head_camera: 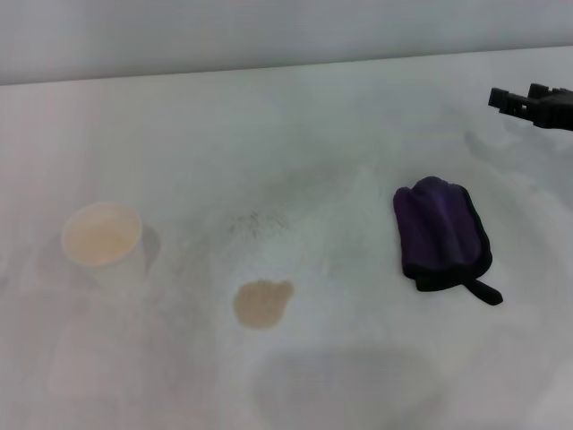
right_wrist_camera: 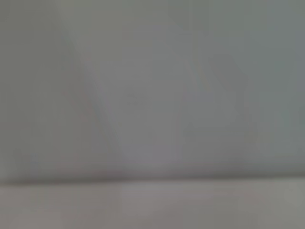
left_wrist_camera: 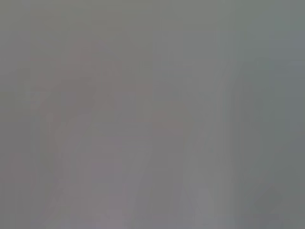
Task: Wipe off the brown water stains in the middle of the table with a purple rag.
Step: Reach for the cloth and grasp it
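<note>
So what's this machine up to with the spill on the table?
It is meant to wipe up the brown water stains with the purple rag, but nothing is held yet. The rag lies untouched on the table. The right gripper hovers beyond it at the edge. A paper cup stands left.

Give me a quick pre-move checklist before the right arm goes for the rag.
1. purple rag lies free on the table, nothing on it: ok.
2. brown water stains unwiped, apart from the rag: ok.
3. right gripper beyond the rag, path unobstructed: ok.
4. Right fingers open: ok.
5. paper cup upright, left of the stain, off the wiping path: ok.
6. Left gripper position: cannot tell, not in view.
</note>
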Controlling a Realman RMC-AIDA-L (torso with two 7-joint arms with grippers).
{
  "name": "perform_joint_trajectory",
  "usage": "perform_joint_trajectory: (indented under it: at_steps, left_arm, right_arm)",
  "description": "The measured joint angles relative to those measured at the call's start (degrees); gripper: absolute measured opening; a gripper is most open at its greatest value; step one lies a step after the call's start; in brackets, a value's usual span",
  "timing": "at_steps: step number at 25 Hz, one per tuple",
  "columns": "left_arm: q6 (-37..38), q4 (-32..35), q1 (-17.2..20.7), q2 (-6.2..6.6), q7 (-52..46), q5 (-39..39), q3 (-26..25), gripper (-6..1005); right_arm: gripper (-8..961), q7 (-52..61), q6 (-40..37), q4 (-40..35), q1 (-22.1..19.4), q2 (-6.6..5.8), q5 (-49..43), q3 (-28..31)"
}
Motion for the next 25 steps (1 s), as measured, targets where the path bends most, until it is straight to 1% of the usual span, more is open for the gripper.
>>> perform_joint_trajectory:
  at_steps: [3, 6, 10, 13, 15, 18, 21, 25]
  left_arm:
    - [-0.9, -0.1, 0.0, 0.00, 0.0, -0.1, 0.0, 893]
    - [-1.5, -0.5, -0.2, 0.00, 0.0, -0.2, 0.0, 893]
    - [-2.2, -0.6, -0.5, 0.03, 0.0, -0.2, 0.0, 893]
    - [-2.6, -1.1, -1.2, 0.05, 0.0, 0.2, 0.0, 893]
    - [-2.9, -1.4, -1.6, 0.04, 0.0, 0.4, 0.1, 893]
    - [-3.0, -1.5, -2.0, 0.06, 0.0, 0.4, 0.1, 893]
    - [-3.3, -2.0, -2.8, 0.08, 0.2, 0.5, 0.1, 893]
    - [-3.9, -2.1, -3.4, 0.09, 0.3, 0.5, 0.1, 893]
  right_arm:
    - [852, 14.4, 2.3, -8.0, 1.1, 0.14, -14.3, -0.6]
    - [852, 25.1, 5.5, -17.2, 1.7, 0.92, -27.0, -3.4]
    - [852, 37.2, 9.8, -28.3, 2.1, 1.05, -36.8, -12.2]
    - [852, 44.5, 13.0, -35.3, 2.7, 1.08, -43.1, -17.1]
    - [852, 48.3, 16.1, -38.5, 3.6, 1.14, -47.0, -20.1]
    - [851, 51.4, 20.8, -40.3, 5.7, 1.15, -49.6, -23.2]
    - [851, 53.4, 25.3, -39.6, 7.6, 1.27, -50.8, -24.3]
    - [849, 56.4, 26.6, -39.1, 8.2, 1.30, -51.2, -27.0]
